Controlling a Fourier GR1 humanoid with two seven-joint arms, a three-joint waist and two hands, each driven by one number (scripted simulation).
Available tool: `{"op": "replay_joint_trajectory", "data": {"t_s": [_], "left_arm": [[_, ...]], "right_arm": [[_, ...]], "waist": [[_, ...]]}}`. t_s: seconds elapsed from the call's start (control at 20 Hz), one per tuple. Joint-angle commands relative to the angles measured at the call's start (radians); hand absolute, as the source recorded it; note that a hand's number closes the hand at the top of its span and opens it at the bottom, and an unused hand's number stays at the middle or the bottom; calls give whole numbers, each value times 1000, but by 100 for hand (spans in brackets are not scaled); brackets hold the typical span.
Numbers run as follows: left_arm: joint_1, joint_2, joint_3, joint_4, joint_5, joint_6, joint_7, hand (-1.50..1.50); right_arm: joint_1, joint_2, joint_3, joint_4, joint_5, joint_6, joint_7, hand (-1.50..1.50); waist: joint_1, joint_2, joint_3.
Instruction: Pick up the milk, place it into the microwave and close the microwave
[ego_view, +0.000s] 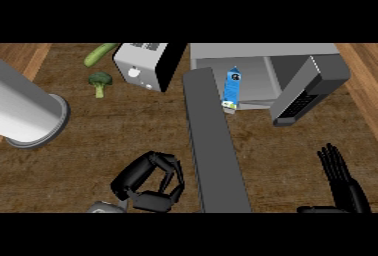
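Dark wood-grain counter (111, 135) fills the frame, with lighter wood strips at the upper left and upper right edges.

Left hand (148, 182), lower centre-left: fingers curled inward toward the palm, nothing visible inside them. It sits just left of a long grey forearm-like bar (214, 150) that runs from the bottom edge up toward the microwave.

Right hand (343, 182), lower right corner: fingers straight and pointing up the frame, holding nothing, apart from everything else.

Milk (232, 90), a blue carton with a white base, stands at the top end of the grey bar, at the front lip of the open microwave (258, 60), upper centre. Whether it rests fully inside the cavity cannot be told. Microwave door (306, 92), the long grey bar, is swung open at the left, hanging down-frame from the cavity.

Left of the microwave: a grey toaster-like appliance (144, 65) with a white knob. Further left, a broccoli floret (100, 82) and, above it, a green cucumber (100, 54) at the top edge. A large pale cylinder (29, 112) lies at the left edge.
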Motion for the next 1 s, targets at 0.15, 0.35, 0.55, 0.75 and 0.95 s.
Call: {"op": "replay_joint_trajectory", "data": {"t_s": [0.15,0.35,0.55,0.75,0.95], "left_arm": [[-78,-1,-138,141,-18,177,-92,150],[-134,-1,-358,281,59,329,-155,150],[-180,-1,-492,281,163,378,-48,150],[-250,-1,-619,302,251,535,-14,150],[-346,0,-695,308,347,664,49,150]], "right_arm": [[214,-90,-22,-296,-160,229,33,-150],[261,-90,1,-385,-176,217,20,-150],[306,-77,54,-518,-246,270,75,-150],[320,-115,69,-631,-319,299,147,-150],[332,-151,83,-732,-378,309,223,-150]], "waist": [[9,3,0],[-2,8,1],[-17,8,0],[-29,11,0],[-58,13,-1]]}}
